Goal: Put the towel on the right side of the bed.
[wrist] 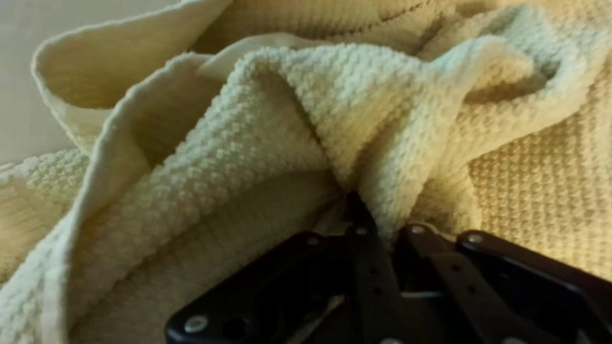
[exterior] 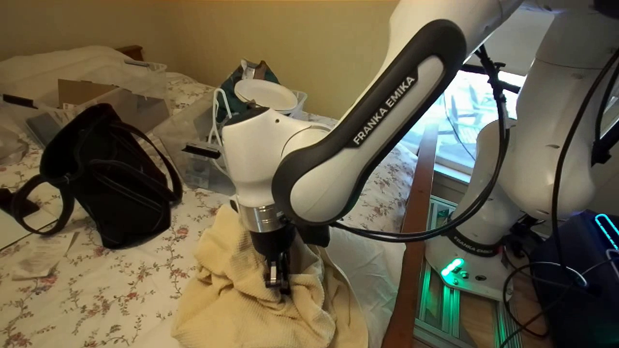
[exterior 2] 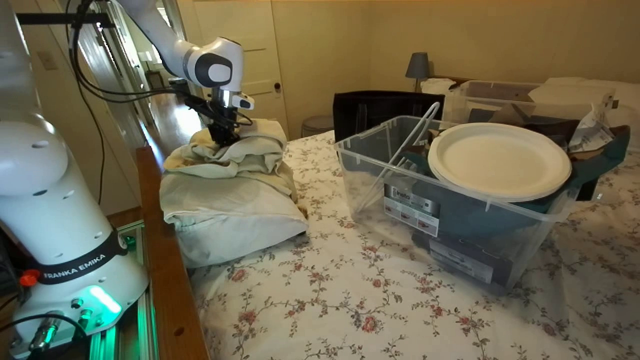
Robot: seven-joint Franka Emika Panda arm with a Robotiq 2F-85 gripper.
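Observation:
The cream-yellow towel [exterior: 242,321] lies crumpled in a heap near the bed's rail side; it also shows in an exterior view [exterior 2: 200,165] on top of white bedding [exterior 2: 225,215]. It fills most of the wrist view [wrist: 334,95]. My gripper [exterior: 278,287] points down into the towel's folds, as it also does in an exterior view [exterior 2: 224,141]. In the wrist view the fingers [wrist: 382,234] are closed around a pinched fold; the fingertips are partly hidden in the cloth. The bed [exterior: 145,290] has a flowered white cover and a brown wooden side rail [exterior: 416,217].
A black bag [exterior: 121,193] stands on the bed beyond the towel. A clear plastic bin [exterior 2: 465,240] with a white plate [exterior 2: 500,160] on top stands on the cover. More bins with loose items sit farther back. Cables hang along the arm.

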